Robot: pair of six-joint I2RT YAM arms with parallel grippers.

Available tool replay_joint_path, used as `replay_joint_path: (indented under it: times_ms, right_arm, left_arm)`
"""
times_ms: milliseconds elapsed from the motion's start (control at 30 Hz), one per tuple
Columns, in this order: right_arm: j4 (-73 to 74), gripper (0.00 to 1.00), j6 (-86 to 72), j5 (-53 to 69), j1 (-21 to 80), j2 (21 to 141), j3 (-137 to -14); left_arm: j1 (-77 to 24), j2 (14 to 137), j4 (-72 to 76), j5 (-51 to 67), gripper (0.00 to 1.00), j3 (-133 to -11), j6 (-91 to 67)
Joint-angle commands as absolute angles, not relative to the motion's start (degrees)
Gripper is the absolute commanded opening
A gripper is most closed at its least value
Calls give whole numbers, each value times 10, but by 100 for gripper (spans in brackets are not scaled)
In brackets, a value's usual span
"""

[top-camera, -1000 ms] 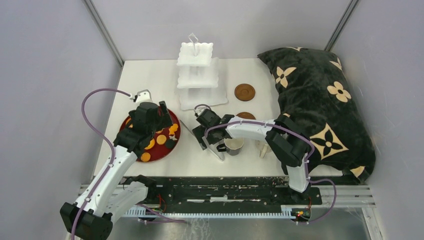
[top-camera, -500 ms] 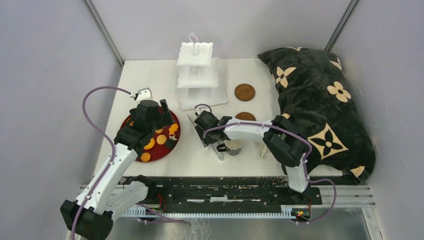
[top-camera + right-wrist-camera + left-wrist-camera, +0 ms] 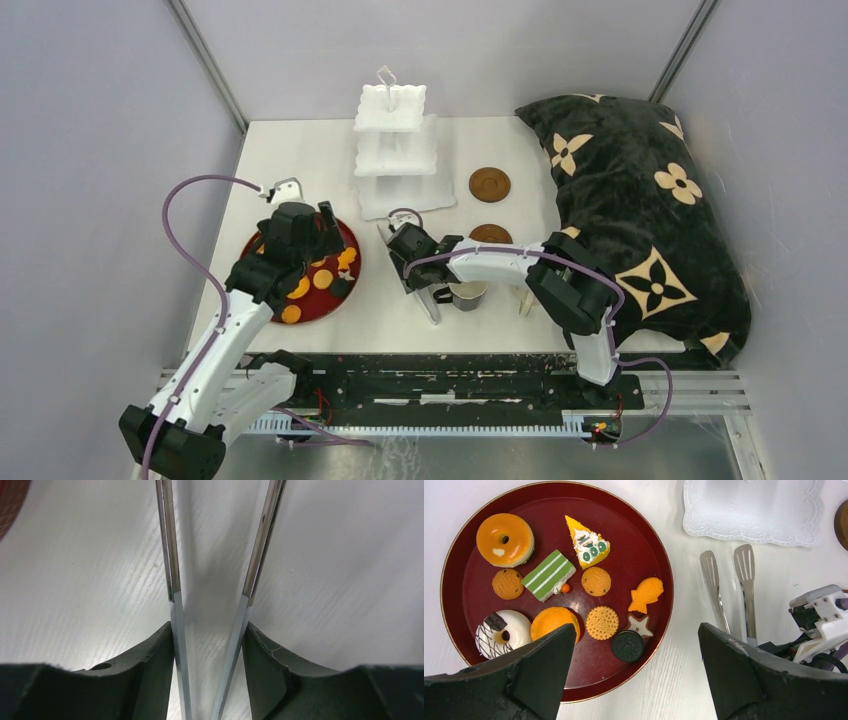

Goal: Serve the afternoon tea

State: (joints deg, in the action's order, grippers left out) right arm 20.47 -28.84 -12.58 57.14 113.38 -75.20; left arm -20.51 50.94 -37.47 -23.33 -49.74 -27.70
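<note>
**Tongs gripped, sweets on the tray**

The left gripper [image 3: 635, 630] hangs spread wide above the dark red tray [image 3: 634, 545], where the toy sweets [image 3: 549, 575] lie. Further right, the right gripper [image 3: 207, 627] pinches both arms of the metal tongs [image 3: 170, 555], just before the white stand [image 3: 395, 150].

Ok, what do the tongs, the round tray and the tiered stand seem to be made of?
The tongs: polished metal, probably steel, from the mirror-like gleam. The tray: smooth, glossy dark red, maybe lacquered wood or plastic. The tiered stand: white with scalloped edges, plastic or ceramic, unclear.
</note>
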Motion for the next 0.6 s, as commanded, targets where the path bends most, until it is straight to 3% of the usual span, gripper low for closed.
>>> replay_joint_path:
  times_ms: [0, 367, 400, 567]
  right_arm:
    - [164, 27, -317, -132, 596, 1132, -782]
    - [190, 27, -307, -159, 620, 1155, -822]
    - [190, 30, -307, -161, 622, 1156, -824]
    - [201, 67, -313, -169, 627, 1164, -849]
  left_arm:
    - [-207, 491, -390, -232, 99, -521, -298]
    - [-207, 467, -386, -237, 99, -512, -297]
    - [-207, 468, -385, -236, 99, -512, -295]
    - [-207, 477, -377, -226, 99, -502, -288]
